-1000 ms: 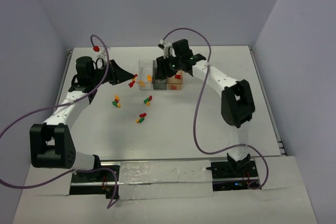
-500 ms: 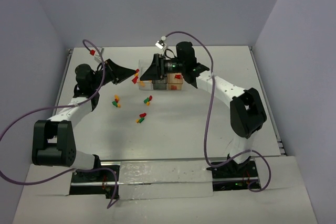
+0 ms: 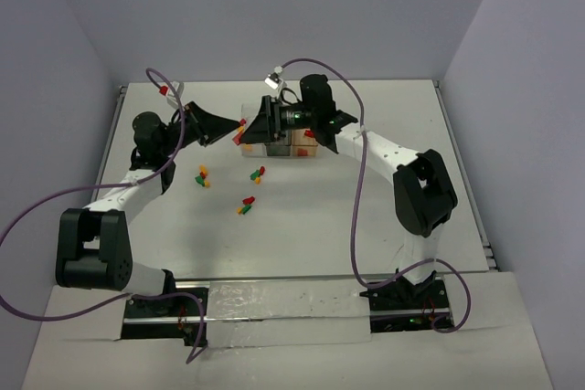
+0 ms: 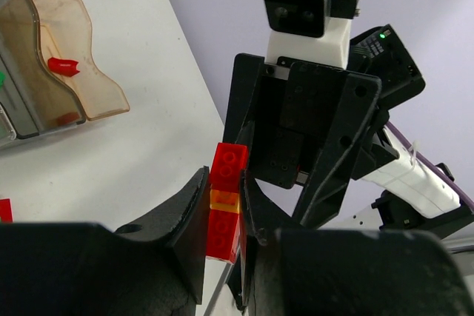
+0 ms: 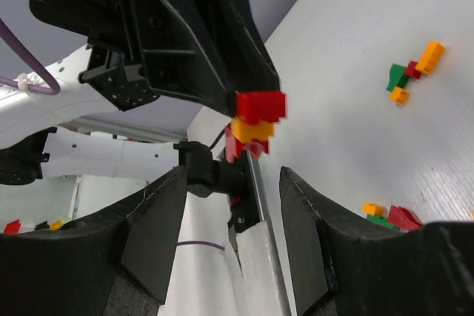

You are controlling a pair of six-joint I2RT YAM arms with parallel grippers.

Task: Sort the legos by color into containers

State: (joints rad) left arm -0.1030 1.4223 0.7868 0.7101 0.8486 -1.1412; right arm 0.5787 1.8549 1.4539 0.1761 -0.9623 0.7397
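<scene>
Holding a red-orange-red lego stack (image 4: 227, 196) aloft at mid-frame, the left gripper (image 4: 222, 221) kept its fingers (image 4: 185, 220) clenched on it. This probably presented the top brick to the right gripper (image 5: 231, 183), whose fingers (image 5: 148, 234) were spread. The bins (image 4: 74, 57) sat upper left.

In the top view the right gripper (image 3: 247, 131) covers most of the bins (image 3: 308, 146). Their lower edge and the amber end show, and their contents can partly be made out. The stack (image 3: 239, 137) at its tips is too small there to count bricks. From the left wrist, the stack's lower end shows between the left gripper's (image 4: 224, 183) fingers (image 4: 185, 212). The bins run off the left edge, which also slices a red scrap (image 4: 4, 210). From the right wrist, the right gripper's own blurred fingers hide part of a brick cluster (image 5: 389, 216), and the stack's base is lost among dark parts.
</scene>
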